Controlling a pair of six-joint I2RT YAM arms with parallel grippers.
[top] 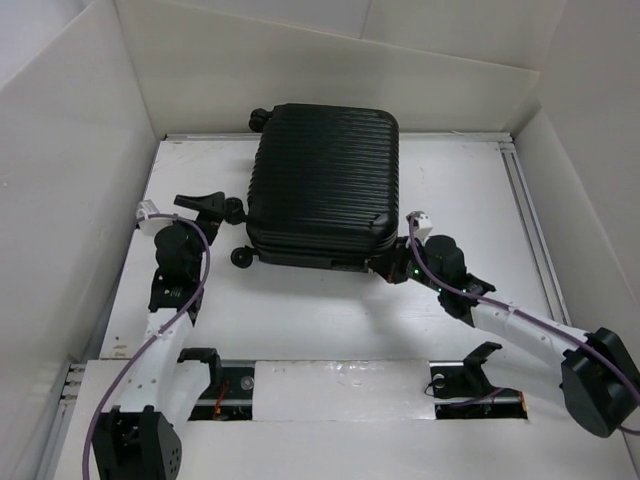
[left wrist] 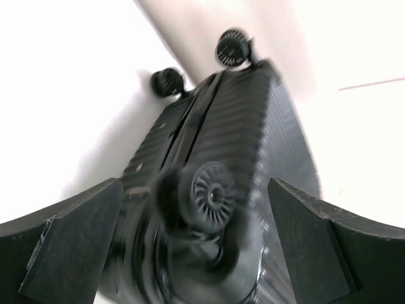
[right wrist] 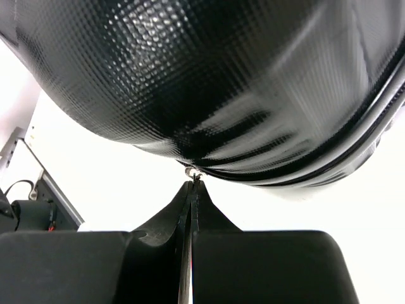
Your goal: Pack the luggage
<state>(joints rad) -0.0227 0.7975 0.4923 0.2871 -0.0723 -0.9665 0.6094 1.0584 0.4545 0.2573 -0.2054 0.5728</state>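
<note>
From above, the closed luggage (top: 325, 180) lies flat at the table's (top: 300, 320) 12 o'clock. The left gripper (top: 222, 208) is at its 8 o'clock corner and the right gripper (top: 392, 270) at 5 o'clock.

Left wrist: the fingers (left wrist: 69, 247) are spread wide, with a wheel (left wrist: 212, 193) between them, clear of both.

Right wrist: the fingers are pressed together, tips at a small metal loop (right wrist: 192, 170) on the zipper seam.
</note>
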